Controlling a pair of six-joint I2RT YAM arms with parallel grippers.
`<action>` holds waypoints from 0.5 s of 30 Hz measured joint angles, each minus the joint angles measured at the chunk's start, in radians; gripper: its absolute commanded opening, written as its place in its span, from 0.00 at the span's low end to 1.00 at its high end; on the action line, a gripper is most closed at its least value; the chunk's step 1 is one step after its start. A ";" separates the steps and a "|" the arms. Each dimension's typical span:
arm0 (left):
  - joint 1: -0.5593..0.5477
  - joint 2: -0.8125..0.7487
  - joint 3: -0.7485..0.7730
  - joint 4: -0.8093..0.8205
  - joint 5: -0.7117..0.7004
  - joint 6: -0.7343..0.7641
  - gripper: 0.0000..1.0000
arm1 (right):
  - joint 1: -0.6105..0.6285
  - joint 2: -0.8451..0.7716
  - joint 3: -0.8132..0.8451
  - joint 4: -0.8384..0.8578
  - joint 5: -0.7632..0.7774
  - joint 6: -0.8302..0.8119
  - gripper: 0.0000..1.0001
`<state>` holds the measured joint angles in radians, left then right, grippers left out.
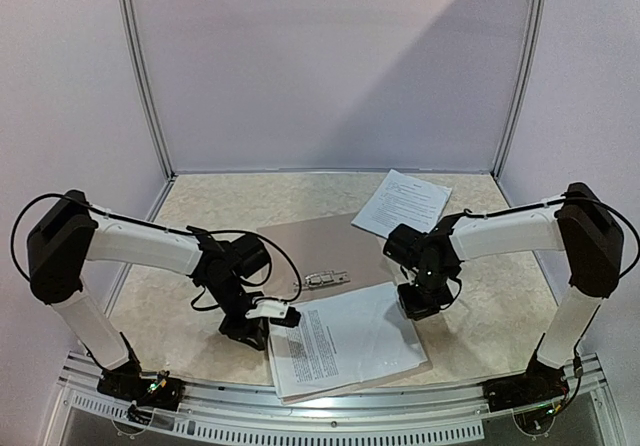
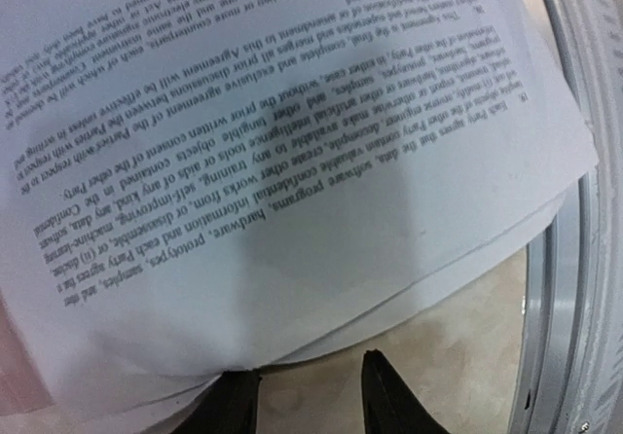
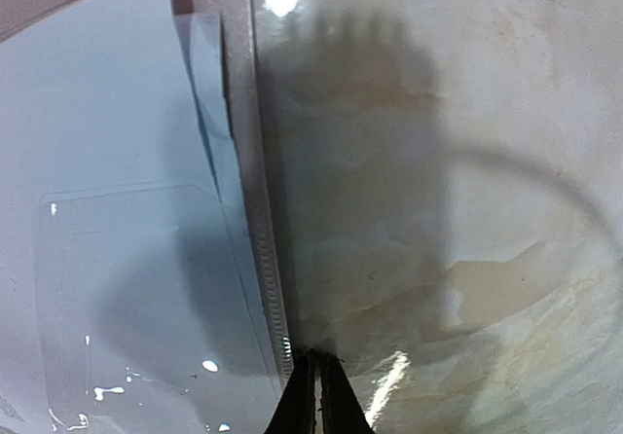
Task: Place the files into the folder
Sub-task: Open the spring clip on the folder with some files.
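Observation:
The tan folder point(image 1: 320, 241) lies open in the middle of the table, its small clip point(image 1: 325, 279) at the centre. A stack of printed files point(image 1: 345, 341) rests on its near half, and one more sheet point(image 1: 402, 203) lies at the back right. My left gripper point(image 1: 285, 318) is at the stack's left edge. In the left wrist view it point(image 2: 310, 393) is open, bare table between the fingertips point(image 2: 389, 395), and the files point(image 2: 292, 181) bulge just ahead. My right gripper point(image 1: 418, 311) is by the folder's right edge; its jaws point(image 3: 316, 390) are shut, tips beside the clear sleeve point(image 3: 127, 259).
A metal rail point(image 1: 330, 406) runs along the table's near edge, close to the files point(image 2: 560, 288). White booth walls with metal posts point(image 1: 140, 66) close off the sides and back. Marbled tabletop point(image 3: 438, 210) spreads to the right of the folder.

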<state>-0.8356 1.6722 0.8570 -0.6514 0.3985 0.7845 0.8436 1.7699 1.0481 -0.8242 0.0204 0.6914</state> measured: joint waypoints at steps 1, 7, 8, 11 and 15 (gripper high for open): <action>-0.002 0.002 0.001 0.008 -0.001 0.000 0.38 | 0.004 -0.005 -0.005 0.016 -0.015 0.002 0.03; -0.002 0.018 0.023 -0.005 -0.004 -0.004 0.38 | 0.006 -0.032 -0.038 0.064 -0.052 0.014 0.02; -0.002 0.021 0.027 -0.010 -0.005 -0.004 0.38 | 0.006 -0.035 -0.042 0.068 -0.053 0.016 0.01; -0.002 0.030 0.039 -0.024 -0.005 -0.003 0.38 | 0.006 -0.043 -0.051 0.077 -0.055 0.025 0.01; -0.002 0.037 0.048 -0.034 -0.005 -0.003 0.38 | 0.007 -0.056 -0.068 0.095 -0.057 0.037 0.00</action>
<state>-0.8379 1.7088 0.9051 -0.6853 0.3935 0.7811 0.8509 1.7134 0.9802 -0.7288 -0.0364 0.7288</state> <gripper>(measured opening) 0.382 0.009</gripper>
